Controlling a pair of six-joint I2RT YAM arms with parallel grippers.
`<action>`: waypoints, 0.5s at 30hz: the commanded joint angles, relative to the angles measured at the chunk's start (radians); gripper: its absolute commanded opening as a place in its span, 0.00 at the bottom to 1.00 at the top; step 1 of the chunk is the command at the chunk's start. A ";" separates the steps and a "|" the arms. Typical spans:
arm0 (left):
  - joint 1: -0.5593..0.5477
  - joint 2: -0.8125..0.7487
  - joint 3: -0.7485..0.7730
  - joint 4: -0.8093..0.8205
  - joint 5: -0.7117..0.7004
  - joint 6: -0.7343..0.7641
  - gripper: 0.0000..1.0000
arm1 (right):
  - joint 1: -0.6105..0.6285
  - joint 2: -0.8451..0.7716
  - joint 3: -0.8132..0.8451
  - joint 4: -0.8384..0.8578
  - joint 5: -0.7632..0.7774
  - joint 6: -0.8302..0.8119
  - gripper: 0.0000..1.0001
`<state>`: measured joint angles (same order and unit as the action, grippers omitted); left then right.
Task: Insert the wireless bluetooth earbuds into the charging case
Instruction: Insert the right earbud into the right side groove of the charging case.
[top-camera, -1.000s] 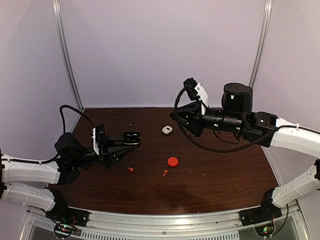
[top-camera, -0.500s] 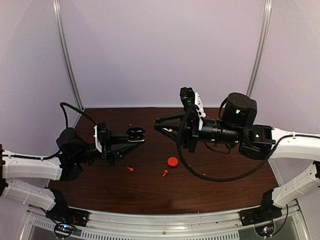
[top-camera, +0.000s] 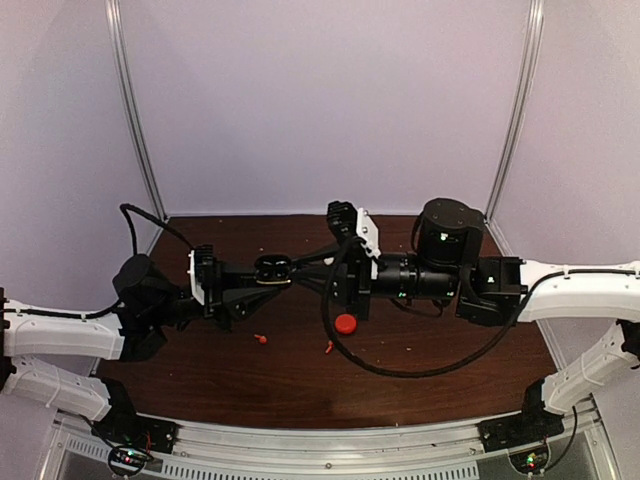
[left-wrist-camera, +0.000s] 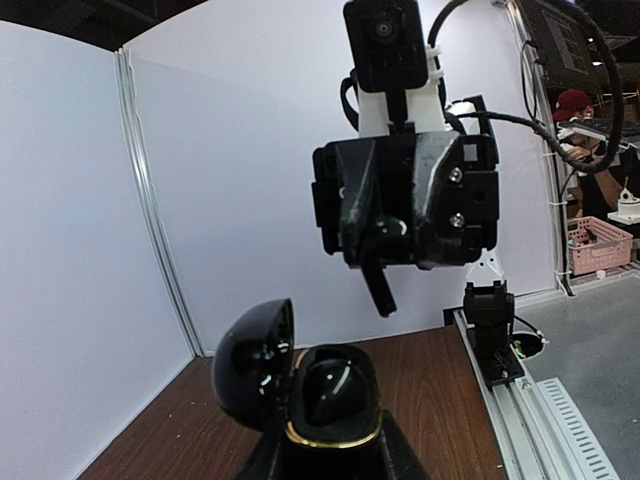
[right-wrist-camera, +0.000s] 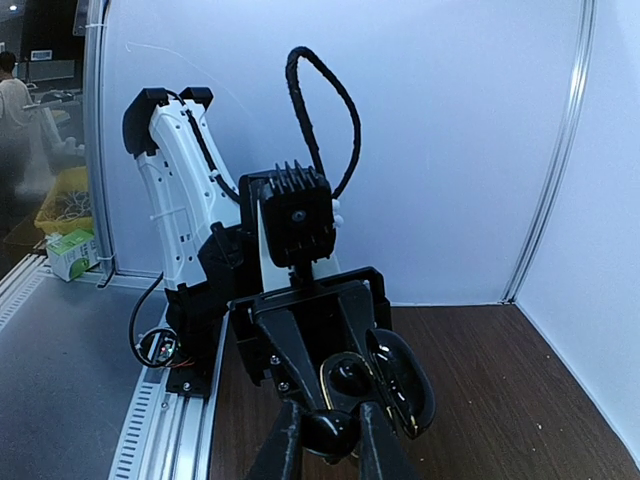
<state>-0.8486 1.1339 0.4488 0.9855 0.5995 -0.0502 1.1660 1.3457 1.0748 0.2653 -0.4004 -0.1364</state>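
My left gripper (top-camera: 262, 280) is shut on a black charging case (top-camera: 271, 267) with its lid open, held above the table. In the left wrist view the case (left-wrist-camera: 330, 390) sits between my fingers with its lid (left-wrist-camera: 252, 358) swung left. My right gripper (top-camera: 300, 271) is shut on a black earbud (right-wrist-camera: 331, 432) and hovers right at the case's open cavity (right-wrist-camera: 348, 378). Two red earbuds (top-camera: 262, 338) (top-camera: 329, 347) lie on the table below.
A red case (top-camera: 345, 323) lies on the brown table (top-camera: 450, 360) under the right arm. White walls with metal posts close the back and sides. A rail runs along the near edge (top-camera: 330, 440).
My right arm has swung left across the table to meet the left gripper, now covering the white case that lay at the back. My left gripper has moved slightly up and right.
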 joint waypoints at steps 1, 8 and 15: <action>-0.009 0.003 0.021 0.038 0.005 0.000 0.00 | 0.006 0.015 0.034 0.060 0.009 -0.009 0.14; -0.012 -0.002 0.021 0.040 0.007 -0.001 0.00 | 0.007 0.036 0.032 0.072 0.056 -0.019 0.13; -0.017 -0.003 0.023 0.041 0.007 -0.003 0.00 | 0.008 0.042 0.018 0.103 0.102 -0.022 0.14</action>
<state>-0.8593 1.1339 0.4488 0.9859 0.5995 -0.0505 1.1675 1.3815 1.0767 0.3191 -0.3450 -0.1520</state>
